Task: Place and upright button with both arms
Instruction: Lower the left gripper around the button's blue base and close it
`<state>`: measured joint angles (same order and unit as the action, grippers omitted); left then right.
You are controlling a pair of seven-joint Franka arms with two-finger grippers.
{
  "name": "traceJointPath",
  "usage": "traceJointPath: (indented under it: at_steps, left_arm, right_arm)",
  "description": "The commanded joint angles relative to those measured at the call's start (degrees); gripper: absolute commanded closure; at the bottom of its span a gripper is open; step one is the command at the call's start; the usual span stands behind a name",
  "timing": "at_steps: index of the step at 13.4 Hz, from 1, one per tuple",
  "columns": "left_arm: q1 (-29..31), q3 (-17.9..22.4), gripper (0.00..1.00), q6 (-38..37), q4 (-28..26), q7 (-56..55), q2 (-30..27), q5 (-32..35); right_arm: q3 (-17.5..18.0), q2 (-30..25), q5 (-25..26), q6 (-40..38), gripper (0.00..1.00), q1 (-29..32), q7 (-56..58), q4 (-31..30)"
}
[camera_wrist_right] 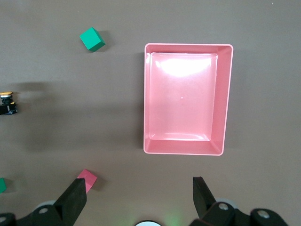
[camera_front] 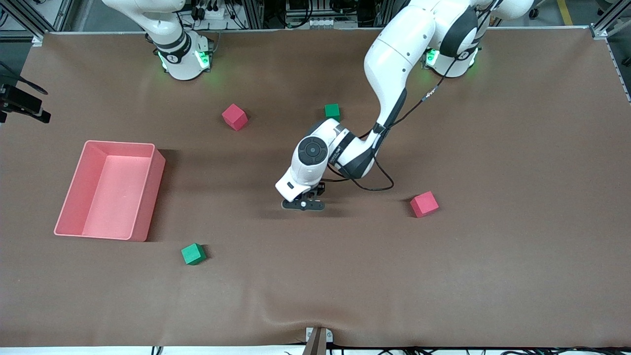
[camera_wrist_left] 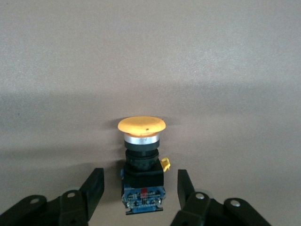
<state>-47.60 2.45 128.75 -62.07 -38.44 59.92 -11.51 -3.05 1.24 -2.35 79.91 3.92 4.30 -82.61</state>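
The button (camera_wrist_left: 142,155) has a round orange cap, a silver collar and a black and blue body. It seems to lie on its side on the brown mat near the table's middle, cap pointing away from my left gripper. My left gripper (camera_wrist_left: 139,181) is open and low at the mat, its fingers (camera_wrist_left: 94,186) either side of the button's body with gaps. In the front view the left hand (camera_front: 303,203) hides the button. The button shows small in the right wrist view (camera_wrist_right: 7,103). My right gripper (camera_wrist_right: 138,186) is open and empty, held high near its base; that arm waits.
A pink bin (camera_front: 150,197) stands toward the right arm's end. Red cubes (camera_front: 234,117) (camera_front: 424,204) and green cubes (camera_front: 332,111) (camera_front: 193,254) lie scattered round the left hand. The right wrist view shows the bin (camera_wrist_right: 188,45), a green cube (camera_wrist_right: 91,39) and a red cube (camera_wrist_right: 88,179).
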Motion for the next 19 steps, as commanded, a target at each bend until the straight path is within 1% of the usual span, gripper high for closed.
traceJointPath:
  at_steps: [1, 2, 3, 4, 5, 6, 8, 9, 11, 12, 15, 18, 19]
  left_arm:
    - [-0.3, 0.63, 0.29, 1.24, 1.6, 0.73, 1.25, -0.89]
    - [-0.3, 0.63, 0.35, 1.16, 1.51, 0.73, 1.16, -0.89]
    - [-0.3, 0.63, 0.52, 1.16, 1.51, 0.73, 1.16, -0.89]
    - [-0.3, 0.63, 0.7, 1.16, 1.51, 0.65, 1.25, -0.89]
    - [-0.3, 0.72, 0.7, 1.16, 1.51, 0.65, 1.25, -0.8]
    - [-0.3, 0.72, 0.73, 1.16, 1.43, 0.65, 1.25, -0.8]
    - [-0.57, 0.72, 0.73, 1.16, 1.25, 0.65, 1.25, -0.71]
    - [-0.57, 0.72, 0.76, 1.16, 1.25, 0.73, 1.25, -0.71]
    - [-0.57, 0.72, 0.94, 0.98, 1.25, 0.73, 1.25, -0.71]
    - [-0.57, 0.72, 1.0, 0.63, 1.25, 0.73, 0.9, -0.54]
    - [-0.31, 1.16, 1.0, -2.44, 1.16, 0.65, -1.38, -0.36]
    - [0.22, 1.51, 1.0, -2.45, 0.55, 0.64, -3.66, 0.08]
    - [0.22, 1.51, 1.0, -2.45, -0.24, 0.3, -4.63, 1.21]
  right_arm:
    - [0.68, -0.1, 0.85, -0.1, 0.0, 0.83, 0.01, 0.43]
    - [0.68, -0.1, 0.85, 0.07, 0.0, 1.0, 0.01, 0.43]
    - [0.68, -0.1, 0.94, 0.07, 0.0, 1.18, 0.01, 0.43]
    - [0.68, -0.1, 0.94, -0.01, 0.0, 1.53, -0.08, 0.43]
    - [0.68, -0.1, 0.85, -0.01, 0.0, 1.62, -0.08, 0.35]
    - [0.77, -0.01, 0.85, -0.01, 0.0, 1.36, -0.08, 0.35]
    - [0.77, -0.1, 0.85, -0.01, 0.0, 1.44, -0.08, 0.43]
    - [0.68, -0.1, 0.85, 0.07, 0.0, 1.7, -0.08, 0.43]
    - [0.68, -0.01, 0.85, -0.01, 0.0, 1.62, -0.08, 0.35]
    - [0.68, -0.01, 0.85, 0.16, 0.0, 1.53, -0.08, 0.43]
    - [0.68, -0.01, 0.59, 0.42, 0.0, 1.36, -0.17, 0.7]
    - [1.03, -0.19, 0.5, 0.25, 0.0, 0.74, -0.26, 0.79]
    - [1.03, -0.1, 0.68, -0.01, 0.0, 0.65, -0.26, 0.7]
